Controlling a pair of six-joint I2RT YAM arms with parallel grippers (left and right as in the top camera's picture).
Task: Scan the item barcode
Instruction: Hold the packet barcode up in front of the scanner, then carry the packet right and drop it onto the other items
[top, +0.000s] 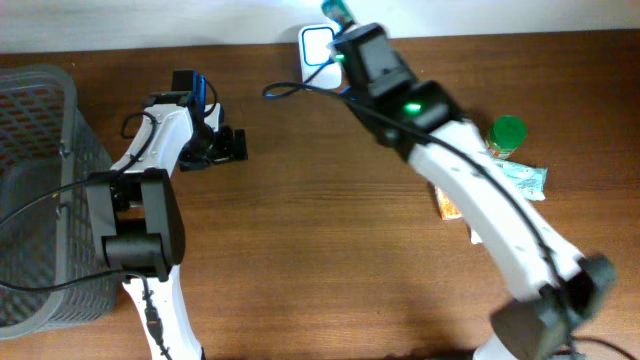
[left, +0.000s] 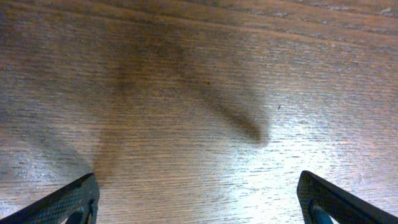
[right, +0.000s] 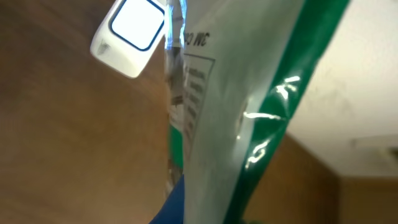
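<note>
The item, a green and white packet (right: 249, 118) with printed text, fills the right wrist view; its teal-green end (top: 337, 12) shows at the table's back edge in the overhead view. My right gripper (top: 343, 28) is shut on it, its fingers hidden behind the packet. The white scanner (right: 130, 28) with a blue-framed window stands just left of the packet, also visible as the scanner (top: 316, 45) in the overhead view. My left gripper (top: 226, 145) rests open over bare wood, left fingertip (left: 68, 202) and right fingertip (left: 329, 202) wide apart, nothing between them.
A grey mesh basket (top: 40, 150) takes up the left side. To the right lie a green-lidded container (top: 507, 135), a pale packet (top: 525, 180) and an orange item (top: 447, 205). A dark cable (top: 290, 90) loops in front of the scanner.
</note>
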